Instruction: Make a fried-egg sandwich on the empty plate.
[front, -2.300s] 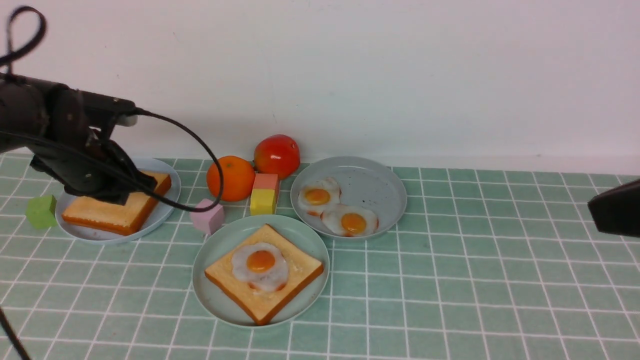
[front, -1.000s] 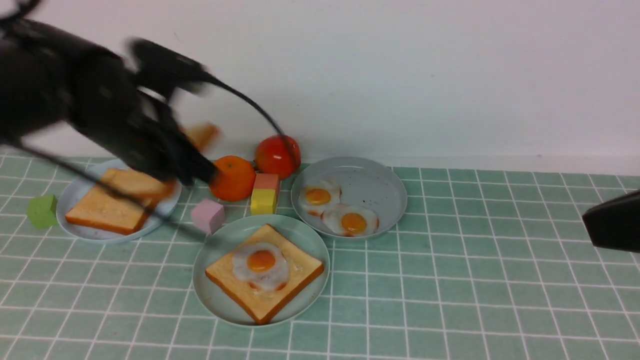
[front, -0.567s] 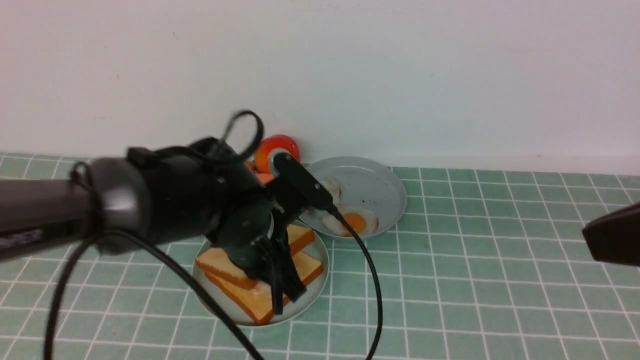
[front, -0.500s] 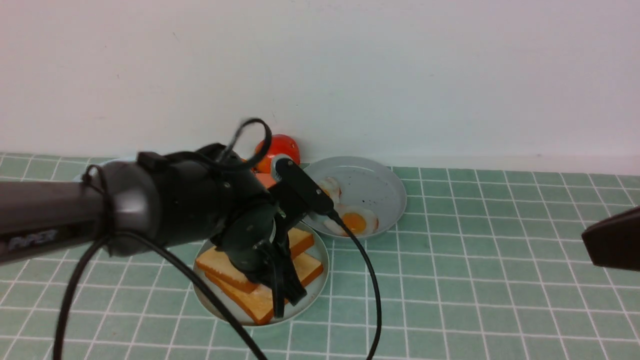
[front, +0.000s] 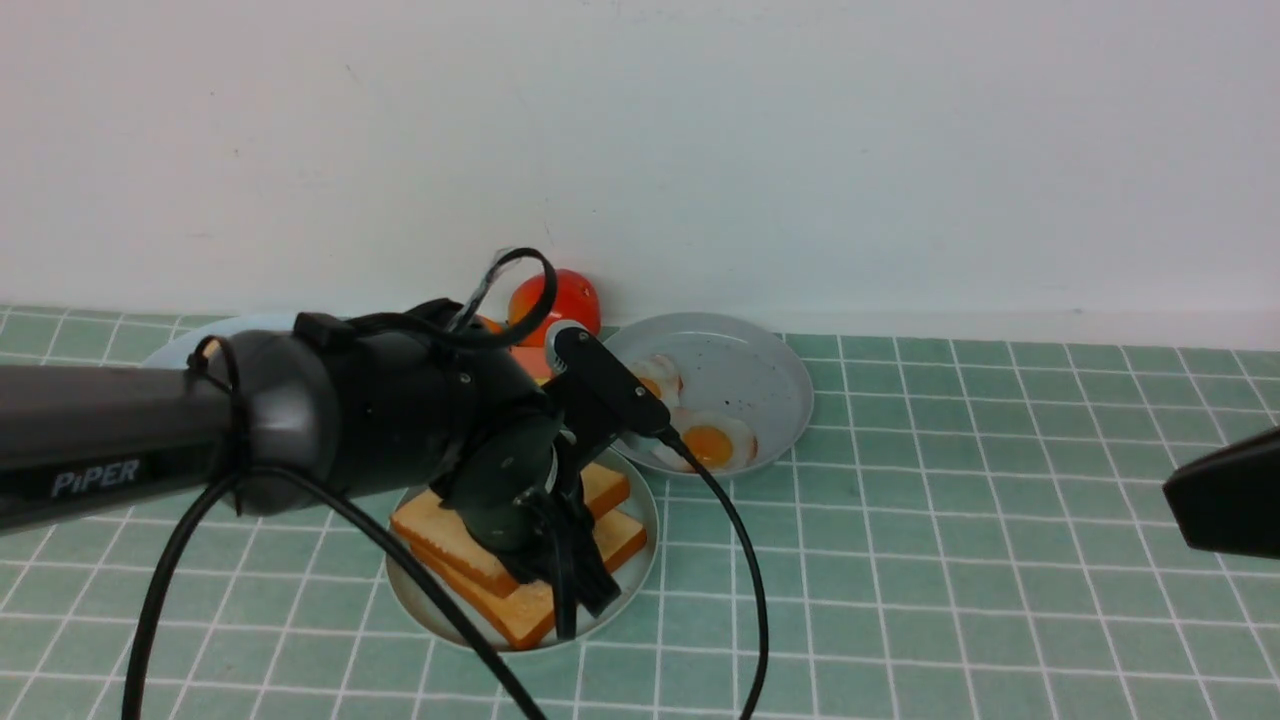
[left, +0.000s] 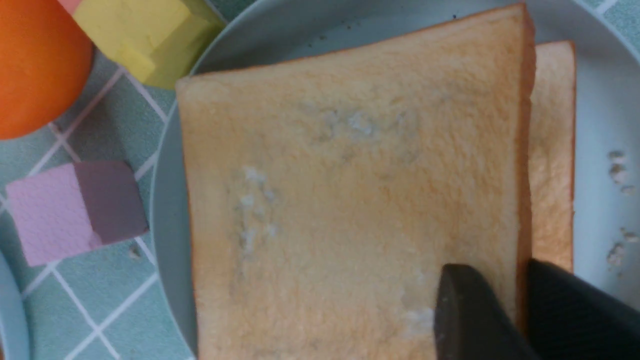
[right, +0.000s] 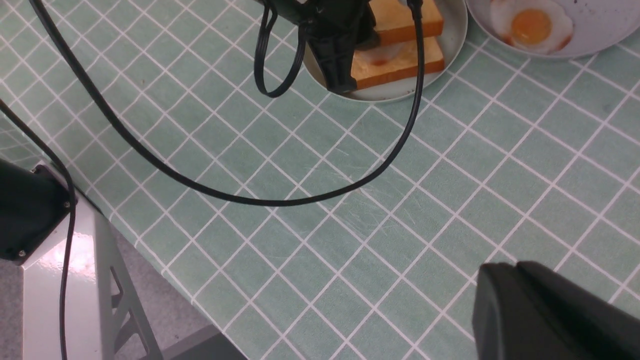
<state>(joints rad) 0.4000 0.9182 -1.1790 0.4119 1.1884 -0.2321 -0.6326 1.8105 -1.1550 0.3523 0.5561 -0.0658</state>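
The fried-egg sandwich sits on the pale mint-green plate (front: 425, 600): a top toast slice (front: 450, 525) lies askew over a lower toast slice (front: 620, 535). A bit of egg white (right: 382, 52) peeks between them. My left gripper (front: 585, 610) is partly open at the top slice's near edge. In the left wrist view (left: 520, 280) one finger (left: 465, 310) lies on the top toast (left: 350, 175) and the other (left: 575, 305) lies beside its crust. My right gripper (front: 1175, 495) is shut and empty at the far right, and also shows in its wrist view (right: 505, 280).
A grey-blue speckled plate (front: 760, 375) with two fried eggs (front: 705, 445) stands behind right of the sandwich. A tomato (front: 575, 295), an orange (left: 35, 65), a yellow block (left: 140, 35) and a pink block (left: 70, 210) lie close behind. The left arm's cable (right: 300, 200) loops over the tiles.
My left arm carried a toast slice from the pale-blue plate at the left onto the egg-topped toast on the mint-green plate. It has since settled slightly lower. The right arm barely moved.
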